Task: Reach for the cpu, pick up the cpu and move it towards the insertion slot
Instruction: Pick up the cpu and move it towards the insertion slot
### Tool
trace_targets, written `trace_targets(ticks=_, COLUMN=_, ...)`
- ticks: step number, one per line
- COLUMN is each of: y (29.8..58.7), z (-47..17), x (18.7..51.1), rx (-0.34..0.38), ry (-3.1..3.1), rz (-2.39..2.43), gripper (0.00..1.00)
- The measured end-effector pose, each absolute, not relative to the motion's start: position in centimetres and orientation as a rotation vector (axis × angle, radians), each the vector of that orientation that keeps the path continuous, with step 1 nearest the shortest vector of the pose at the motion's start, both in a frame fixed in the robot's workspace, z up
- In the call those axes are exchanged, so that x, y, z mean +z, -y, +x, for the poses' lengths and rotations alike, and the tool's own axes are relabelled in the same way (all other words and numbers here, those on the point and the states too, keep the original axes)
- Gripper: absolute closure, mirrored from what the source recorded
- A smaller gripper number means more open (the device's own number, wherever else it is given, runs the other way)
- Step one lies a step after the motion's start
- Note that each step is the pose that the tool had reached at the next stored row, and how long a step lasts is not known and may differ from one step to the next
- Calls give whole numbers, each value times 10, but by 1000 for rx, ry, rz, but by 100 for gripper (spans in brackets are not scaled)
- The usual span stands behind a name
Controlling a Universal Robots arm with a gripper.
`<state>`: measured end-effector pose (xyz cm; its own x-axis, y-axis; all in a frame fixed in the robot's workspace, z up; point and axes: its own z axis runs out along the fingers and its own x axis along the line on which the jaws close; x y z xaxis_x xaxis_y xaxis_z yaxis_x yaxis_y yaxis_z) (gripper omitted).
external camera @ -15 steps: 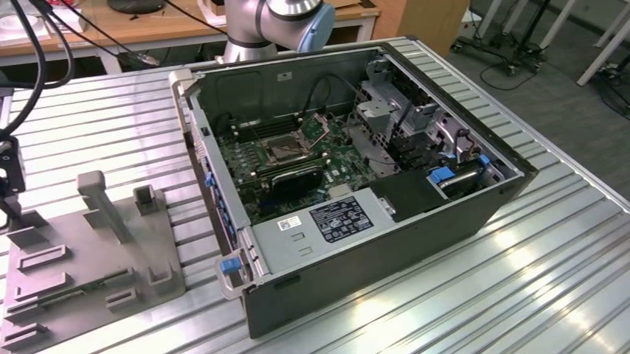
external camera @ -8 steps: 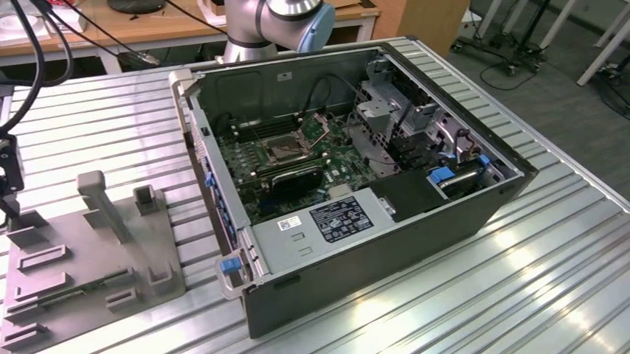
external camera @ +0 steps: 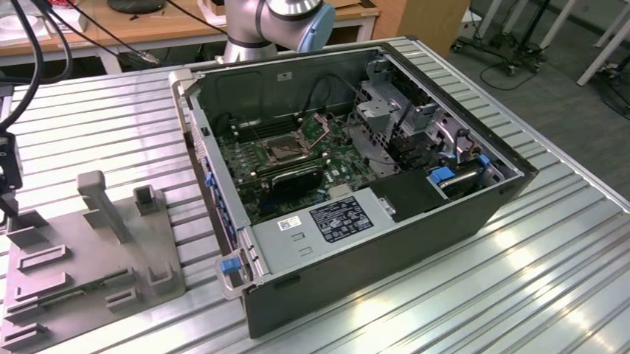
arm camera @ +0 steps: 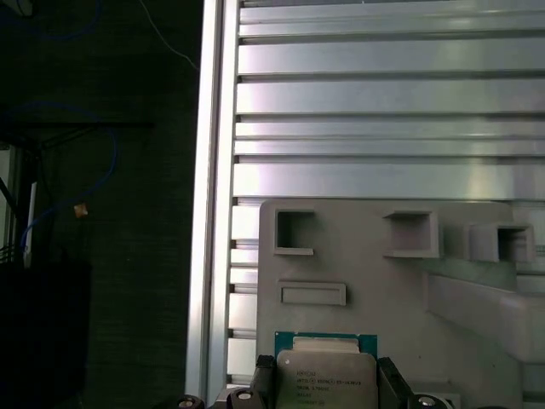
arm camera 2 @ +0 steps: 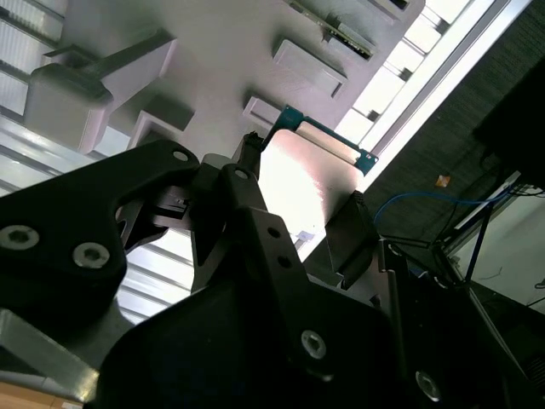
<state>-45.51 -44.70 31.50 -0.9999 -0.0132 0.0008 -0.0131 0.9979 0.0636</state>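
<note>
In the first wrist view the gripper is standing about half open. Its two dark fingertips are pressing against opposite edges of the cpu, so it is gripping the chip. The cpu is sitting over the grey tray, close to one of the tray's edges, with the slatted metal table beyond.

Whether the chip is resting on the tray or lifted clear cannot be told, and the frame edge is cutting off part of it. In the second wrist view glare is washing out the cpu's face, and the black gripper body is covering one corner.

In the exterior view the insertion slot is lying inside the open computer case, well apart from the tray.
</note>
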Motion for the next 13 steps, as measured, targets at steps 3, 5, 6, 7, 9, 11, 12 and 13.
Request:
trace_targets(ticks=3, y=447, z=-455, x=316, rx=-100, ry=3139, rz=21, gripper=45)
trace_targets(ticks=5, y=447, z=-455, x=317, rx=-100, ry=3139, rz=21, gripper=45)
trace_targets(ticks=6, y=447, z=-455, x=317, rx=-100, ry=3139, rz=21, gripper=45)
trace_targets(ticks=7, y=447, z=-455, x=317, rx=-100, ry=3139, rz=21, gripper=45)
trace_targets(ticks=9, y=447, z=-455, x=318, rx=-100, ry=3139, rz=21, gripper=45)
trace_targets(ticks=11, y=447, z=-455, x=319, rx=-100, ry=3139, rz=21, gripper=45)
trace_targets(ticks=12, y=447, z=-455, x=319, rx=-100, ry=3139, rz=21, gripper=45)
trace_targets(ticks=13, y=447, z=-455, x=320, rx=-100, ry=3139, rz=21, gripper=45)
